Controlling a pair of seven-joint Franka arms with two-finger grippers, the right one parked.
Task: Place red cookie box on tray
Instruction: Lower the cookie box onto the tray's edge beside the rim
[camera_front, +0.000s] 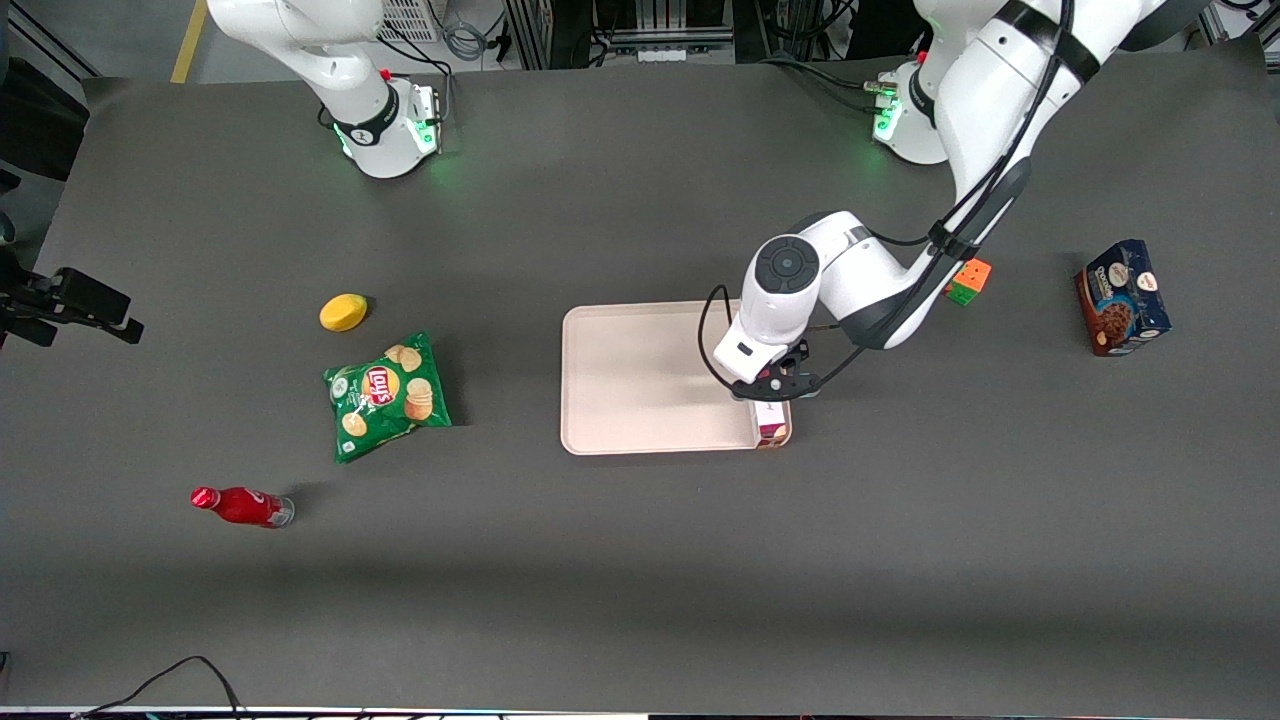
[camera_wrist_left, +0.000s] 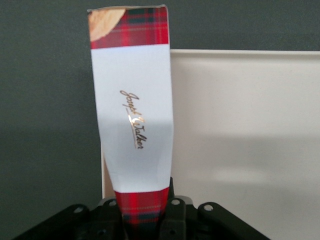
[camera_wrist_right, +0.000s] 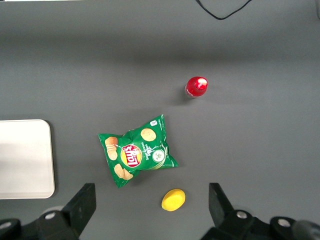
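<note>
My left gripper is shut on the red cookie box, a long narrow dark-red plaid box with a white label panel and a cookie picture at its end. In the front view only the box's end shows below the gripper, over the tray's edge at the working arm's end, near the corner closest to the camera. The pale-pink tray lies flat on the table. In the left wrist view the box hangs along the tray's rim, partly over the tray and partly over the dark table. The black fingers press the box's plaid end.
A dark-blue and brown cookie box and a small colourful cube stand toward the working arm's end. A green chips bag, a yellow lemon and a red bottle lie toward the parked arm's end.
</note>
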